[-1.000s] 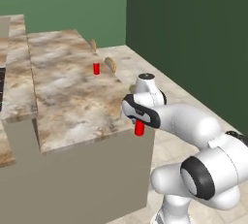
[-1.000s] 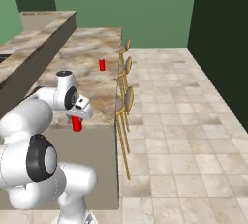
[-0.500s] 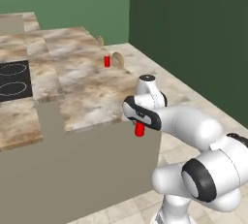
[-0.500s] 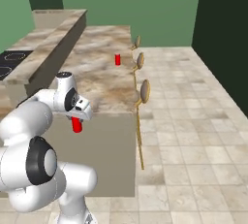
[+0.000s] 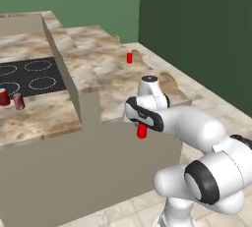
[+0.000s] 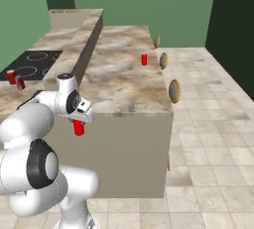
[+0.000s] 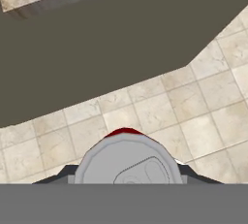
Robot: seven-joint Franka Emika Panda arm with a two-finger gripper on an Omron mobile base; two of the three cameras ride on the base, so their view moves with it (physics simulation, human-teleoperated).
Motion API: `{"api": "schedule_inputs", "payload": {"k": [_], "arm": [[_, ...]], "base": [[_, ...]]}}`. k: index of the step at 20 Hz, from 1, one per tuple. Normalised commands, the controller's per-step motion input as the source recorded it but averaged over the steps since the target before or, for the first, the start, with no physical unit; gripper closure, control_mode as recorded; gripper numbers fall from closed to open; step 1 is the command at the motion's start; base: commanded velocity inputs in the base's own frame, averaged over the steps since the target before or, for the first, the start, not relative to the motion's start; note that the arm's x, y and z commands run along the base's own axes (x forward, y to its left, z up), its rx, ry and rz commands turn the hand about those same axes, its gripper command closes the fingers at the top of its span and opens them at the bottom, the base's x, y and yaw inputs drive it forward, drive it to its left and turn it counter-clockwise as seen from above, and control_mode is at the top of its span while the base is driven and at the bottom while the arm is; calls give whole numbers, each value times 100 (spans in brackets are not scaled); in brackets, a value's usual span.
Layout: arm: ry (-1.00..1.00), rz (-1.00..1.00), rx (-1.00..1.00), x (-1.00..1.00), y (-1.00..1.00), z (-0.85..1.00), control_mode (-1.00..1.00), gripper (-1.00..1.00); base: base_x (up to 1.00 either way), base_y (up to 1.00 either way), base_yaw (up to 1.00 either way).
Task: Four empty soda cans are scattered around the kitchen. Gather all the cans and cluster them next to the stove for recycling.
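My gripper (image 5: 141, 124) is shut on a red soda can (image 5: 141, 132) that hangs below the hand, off the near edge of the counter and above the floor. From the other side, the same held can (image 6: 78, 128) sits under the gripper (image 6: 79, 120). In the hand view its grey lid (image 7: 127, 162) lies close between the fingers. Two more cans (image 5: 4, 97) (image 5: 18, 101) stand together on the counter just in front of the black stove (image 5: 27, 75). Another can (image 5: 129, 57) stands alone far out on the island counter, and the right base view has it too (image 6: 144, 59).
A raised counter ledge (image 5: 69, 64) separates the stove side from the island top (image 6: 124, 74). Round-backed wooden stools (image 6: 174, 90) (image 6: 162, 60) line the island's far side. Beige tiled floor (image 6: 213, 139) lies open to the right, and green walls stand behind.
The whole picture has shifted as the base drove: the stove and the two cans beside it have come into view on the left. The gripper keeps hold of its can.
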Motion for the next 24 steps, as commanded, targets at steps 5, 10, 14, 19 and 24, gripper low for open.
{"api": "schedule_inputs", "payload": {"k": [5, 10, 14, 19, 24], "arm": [[0, 0, 0, 0, 0, 0, 100, 100], [0, 0, 0, 0, 0, 0, 100, 100], [0, 0, 0, 0, 0, 0, 100, 100], [0, 0, 0, 0, 0, 0, 100, 100], [0, 0, 0, 0, 0, 0, 100, 100]], "base": [[-22, 73, 0], [-15, 74, 0], [-4, 75, 0], [2, 75, -1], [9, 74, -2]]}}
